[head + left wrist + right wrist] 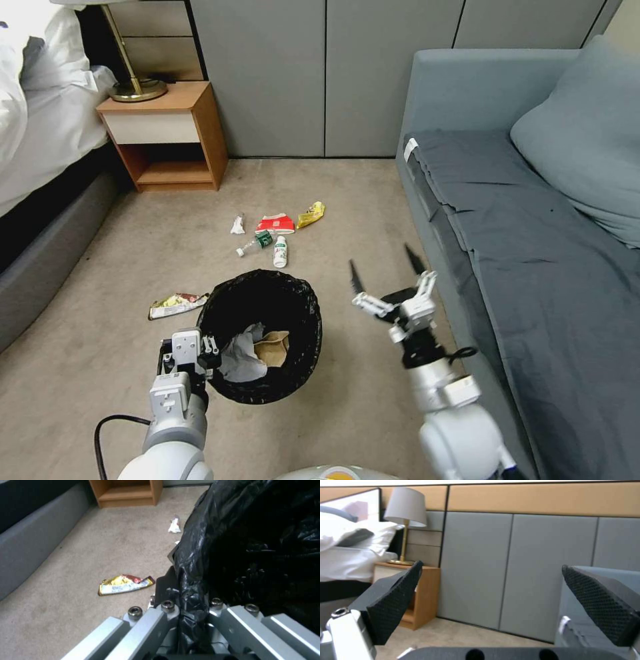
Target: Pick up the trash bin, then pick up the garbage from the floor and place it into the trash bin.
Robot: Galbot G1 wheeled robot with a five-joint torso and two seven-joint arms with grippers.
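The left hand [200,353] is clamped on the left rim of the trash bin [263,333], its fingers [168,590] pinching the black liner, and the bin hangs at the robot's left front above the carpet. The right hand [387,283] hovers beside the sofa [533,220] with its fingers spread wide and nothing between them.

To do the next pick well, I judge the right hand should drop straight onto one piece (the white bottle [281,251] is nearest) while the bin stays level and close.

Counted on the floor: six pieces, namely one tissue wad [237,225], one red-white packet [276,223], one yellow wrapper [311,214], one clear bottle [255,243], the white bottle, and one shiny wrapper [177,305]. In the bin lie one tissue [241,357] and one paper bag [273,347].
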